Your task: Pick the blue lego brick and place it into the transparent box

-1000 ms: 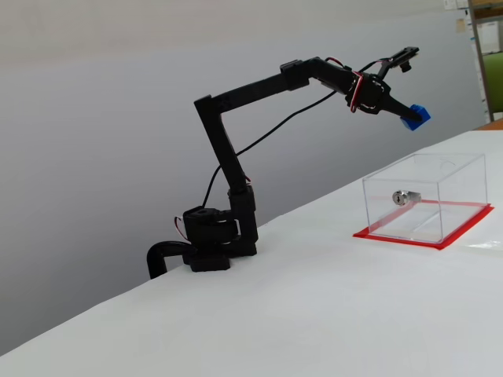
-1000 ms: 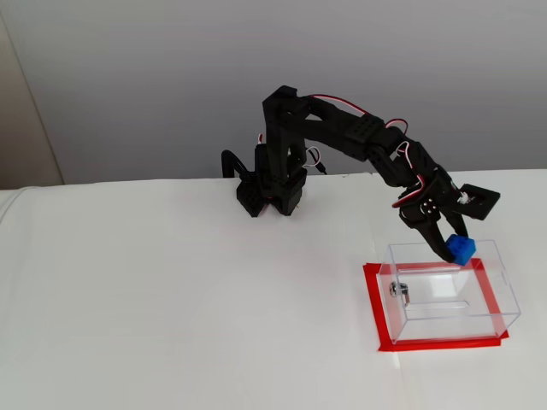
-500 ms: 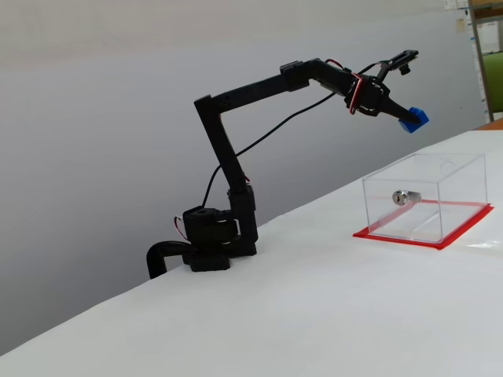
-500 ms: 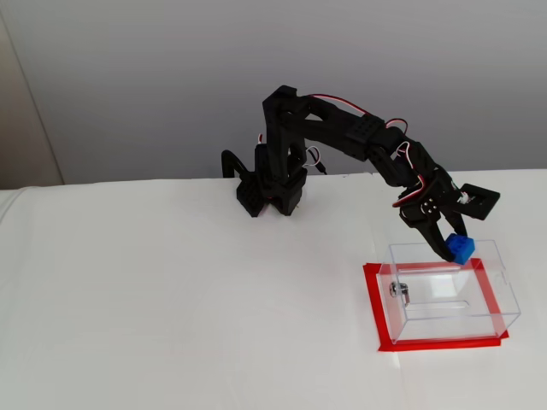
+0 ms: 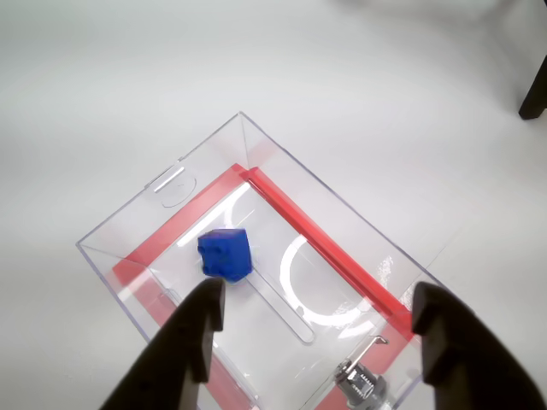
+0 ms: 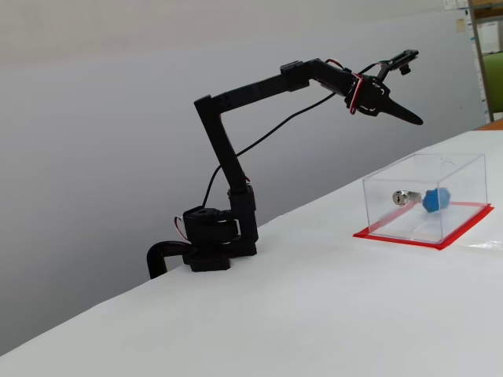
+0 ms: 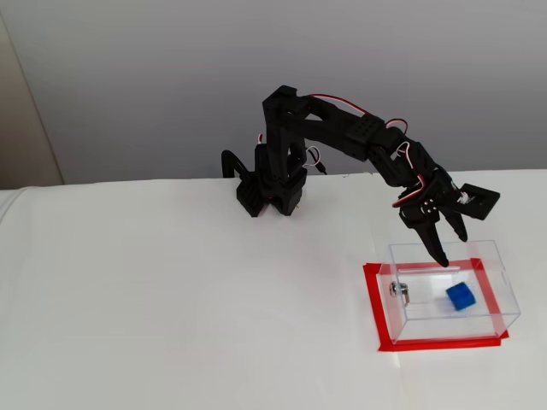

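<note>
The blue lego brick (image 5: 225,254) lies tilted on the floor of the transparent box (image 5: 171,205), apart from my gripper. The box has a red base (image 5: 318,245) and a silver lock (image 5: 359,376) on one wall. My gripper (image 5: 316,295) is open and empty, and hovers above the box's open top. In both fixed views the brick (image 6: 435,199) (image 7: 460,296) sits inside the box (image 6: 460,169) (image 7: 506,301). The gripper (image 6: 413,118) (image 7: 453,243) hangs above the box's back rim.
The box stands on a white table. The arm's base (image 6: 208,243) (image 7: 269,192) is clamped at the table's back edge. A dark object (image 5: 534,90) stands at the top right of the wrist view. A shelf (image 6: 487,55) is at the far right.
</note>
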Tool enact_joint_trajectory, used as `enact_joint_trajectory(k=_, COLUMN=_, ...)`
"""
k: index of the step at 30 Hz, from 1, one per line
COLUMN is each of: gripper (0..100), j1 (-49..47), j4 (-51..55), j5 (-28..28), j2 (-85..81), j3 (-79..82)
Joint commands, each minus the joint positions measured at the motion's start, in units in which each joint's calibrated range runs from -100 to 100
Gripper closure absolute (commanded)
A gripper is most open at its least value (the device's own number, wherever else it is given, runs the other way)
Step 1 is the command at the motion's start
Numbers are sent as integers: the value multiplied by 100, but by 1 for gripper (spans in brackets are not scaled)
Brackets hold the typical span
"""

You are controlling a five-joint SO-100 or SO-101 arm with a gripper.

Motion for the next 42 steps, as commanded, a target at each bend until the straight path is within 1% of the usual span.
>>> enact_joint_trajectory(k=1, gripper=75, j1=89, j4=-64, j5=-9, j2=-233, j3=-30)
enact_joint_trajectory(k=11, gripper=75, j1=207, j4=-64, j5=23, j2=-284, j3=-30)
enact_joint_trajectory(k=19, gripper=75, j1=481, j4=-3, j5=28, j2=-318, j3=-48)
enact_joint_trajectory(k=20, gripper=77, j1=517, j4=-3, j5=28, j2=-327, j3=-66)
enact_joint_trajectory(k=25, gripper=92, j1=791, j4=-3, j5=28, j2=-598, j3=-30)
enact_joint_trajectory(k=28, gripper=96, j1=1057, j4=-3, j5=28, j2=-759, j3=-30)
enact_joint_trajectory(k=34, gripper=96, j1=1693, j4=6, j5=28, j2=-1201, j3=69)
enact_joint_trajectory(k=42, gripper=95, j1=2876, j4=-64, j5=-19, j2=-2423, j3=1154)
